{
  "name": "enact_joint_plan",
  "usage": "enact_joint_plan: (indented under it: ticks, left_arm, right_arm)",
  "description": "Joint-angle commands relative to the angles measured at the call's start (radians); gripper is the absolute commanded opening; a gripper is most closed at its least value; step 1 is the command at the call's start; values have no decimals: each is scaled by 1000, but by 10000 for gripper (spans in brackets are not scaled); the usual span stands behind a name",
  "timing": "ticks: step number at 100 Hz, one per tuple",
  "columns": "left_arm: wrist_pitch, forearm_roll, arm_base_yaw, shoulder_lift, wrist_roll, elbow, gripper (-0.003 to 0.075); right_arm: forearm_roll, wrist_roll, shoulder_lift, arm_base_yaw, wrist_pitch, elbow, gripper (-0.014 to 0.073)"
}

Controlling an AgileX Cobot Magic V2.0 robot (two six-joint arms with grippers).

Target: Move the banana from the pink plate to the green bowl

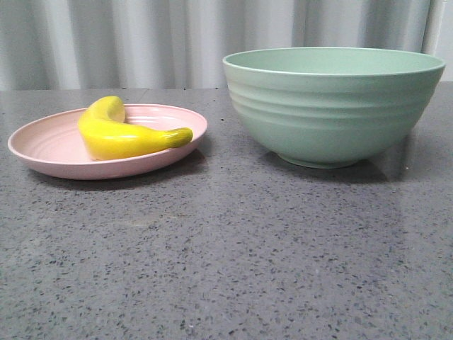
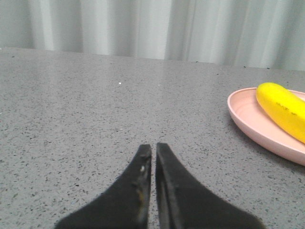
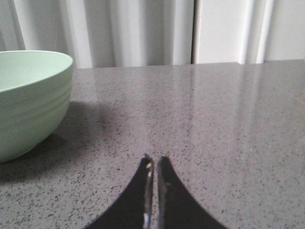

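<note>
The yellow banana (image 1: pixel 120 133) lies on the pink plate (image 1: pixel 42 145) at the left of the grey table. The green bowl (image 1: pixel 333 106) stands to the plate's right, and nothing shows inside it. My left gripper (image 2: pixel 153 147) is shut and empty, low over bare table, with the pink plate (image 2: pixel 252 119) and banana (image 2: pixel 283 107) off to one side. My right gripper (image 3: pixel 155 160) is shut and empty over bare table, with the green bowl (image 3: pixel 28 100) beside it. Neither gripper shows in the front view.
A pale pleated curtain (image 1: pixel 141 35) hangs behind the speckled grey table (image 1: pixel 226 255). The plate and bowl stand a short gap apart.
</note>
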Motion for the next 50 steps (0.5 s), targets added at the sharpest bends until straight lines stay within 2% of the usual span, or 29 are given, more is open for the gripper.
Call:
enact_joint_plan:
  ticks: [1, 39, 50]
  left_arm:
    - [-54, -17, 1, -12, -9, -40, -19]
    - [26, 27, 1, 250, -9, -305, -19]
    - [6, 27, 1, 334, -9, -362, -19]
  right_arm:
    - [22, -7, -8, -4, -43, -45, -79]
    - [22, -7, 234, -4, 162, -316, -79]
    - [26, -7, 310, -4, 201, -399, -79]
